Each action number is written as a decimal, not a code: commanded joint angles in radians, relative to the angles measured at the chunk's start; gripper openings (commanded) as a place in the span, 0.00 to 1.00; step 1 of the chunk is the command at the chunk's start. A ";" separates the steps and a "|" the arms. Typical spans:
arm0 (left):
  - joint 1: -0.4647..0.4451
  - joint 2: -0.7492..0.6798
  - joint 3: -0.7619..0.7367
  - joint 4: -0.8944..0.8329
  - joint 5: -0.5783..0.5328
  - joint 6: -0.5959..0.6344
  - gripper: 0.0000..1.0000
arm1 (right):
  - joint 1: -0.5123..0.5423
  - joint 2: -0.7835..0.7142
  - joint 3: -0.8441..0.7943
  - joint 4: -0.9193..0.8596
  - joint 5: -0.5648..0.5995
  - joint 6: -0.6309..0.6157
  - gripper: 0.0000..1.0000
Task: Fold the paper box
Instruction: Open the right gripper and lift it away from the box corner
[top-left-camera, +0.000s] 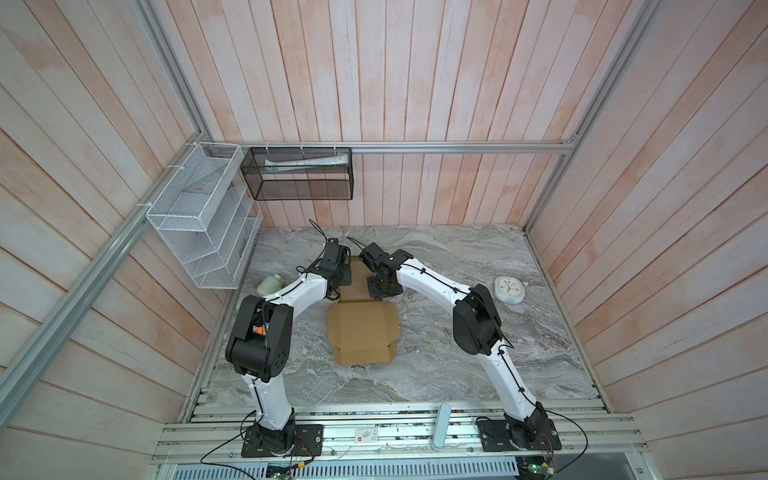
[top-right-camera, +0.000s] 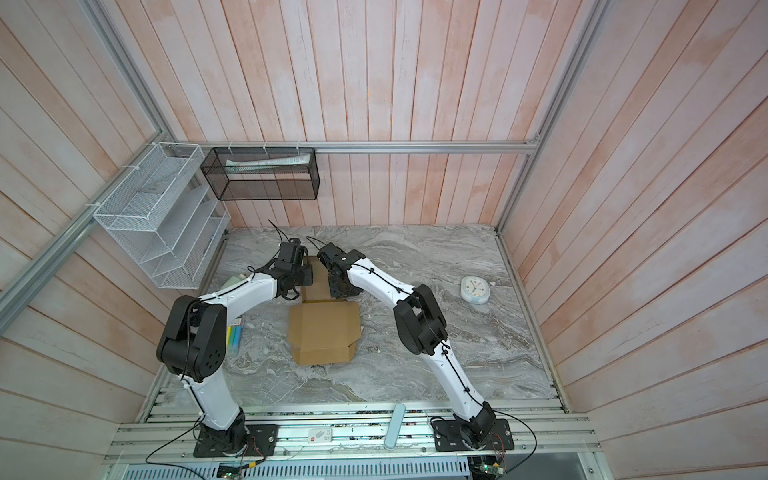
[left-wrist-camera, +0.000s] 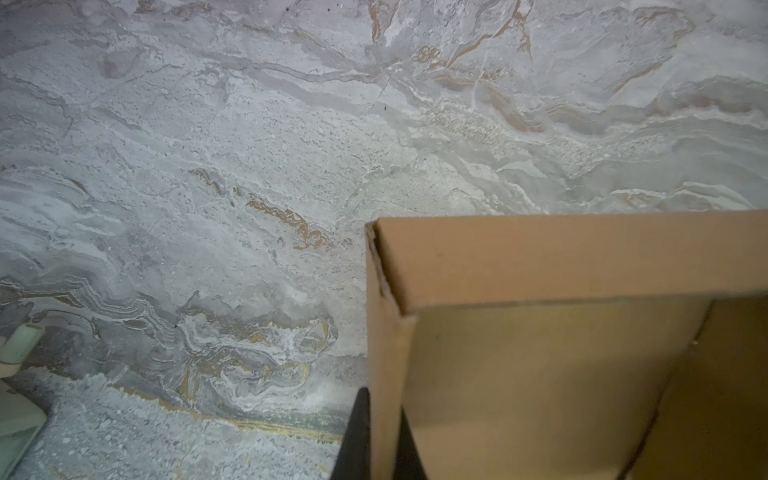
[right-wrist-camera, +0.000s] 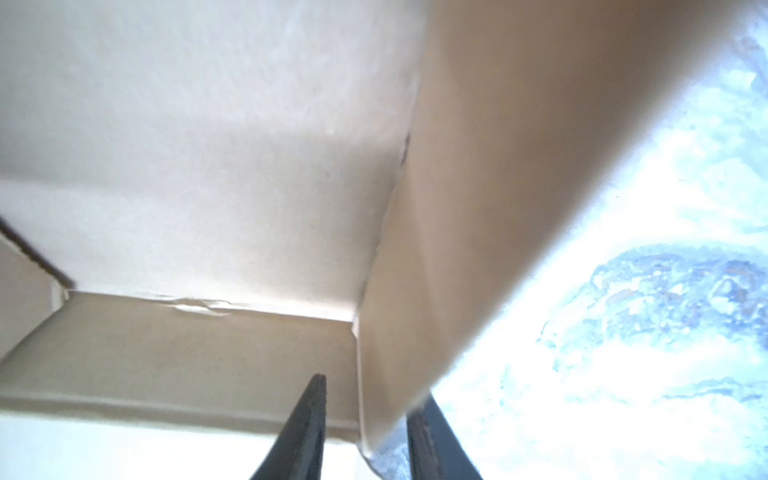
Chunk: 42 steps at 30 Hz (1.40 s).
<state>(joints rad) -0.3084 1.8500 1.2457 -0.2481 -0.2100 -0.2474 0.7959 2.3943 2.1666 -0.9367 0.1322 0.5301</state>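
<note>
The paper box (top-left-camera: 361, 332) is plain brown cardboard and lies mid-table in both top views, its near panel (top-right-camera: 324, 332) flat with flaps spread. Its far part stands raised between the two grippers. My left gripper (top-left-camera: 344, 275) is at the far part's left wall. In the left wrist view the gripper (left-wrist-camera: 384, 401) is shut on that thin upright wall (left-wrist-camera: 540, 257). My right gripper (top-left-camera: 380, 286) is at the right wall. In the right wrist view it (right-wrist-camera: 374, 388) stands open, its fingers (right-wrist-camera: 309, 419) straddling a side wall (right-wrist-camera: 478, 208) with a gap on the inner side.
A white clock (top-left-camera: 509, 291) lies at the right and a pale bottle (top-left-camera: 270, 284) at the left by the white wire rack (top-left-camera: 199, 216). A black mesh basket (top-left-camera: 299, 174) hangs on the back wall. Coloured pens (top-right-camera: 235, 336) lie beside the left arm.
</note>
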 joint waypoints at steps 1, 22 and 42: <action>0.006 0.019 0.020 -0.007 0.001 -0.004 0.00 | -0.009 -0.012 0.022 -0.015 0.025 0.014 0.40; 0.018 0.074 0.050 -0.017 0.018 -0.002 0.16 | -0.044 -0.251 -0.236 0.257 -0.089 0.037 0.47; 0.027 0.130 0.100 -0.041 0.035 0.011 0.29 | -0.088 -0.207 -0.223 0.311 -0.129 0.018 0.48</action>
<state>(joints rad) -0.2878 1.9560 1.3148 -0.2680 -0.1871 -0.2470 0.7197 2.1540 1.9049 -0.6300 0.0151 0.5560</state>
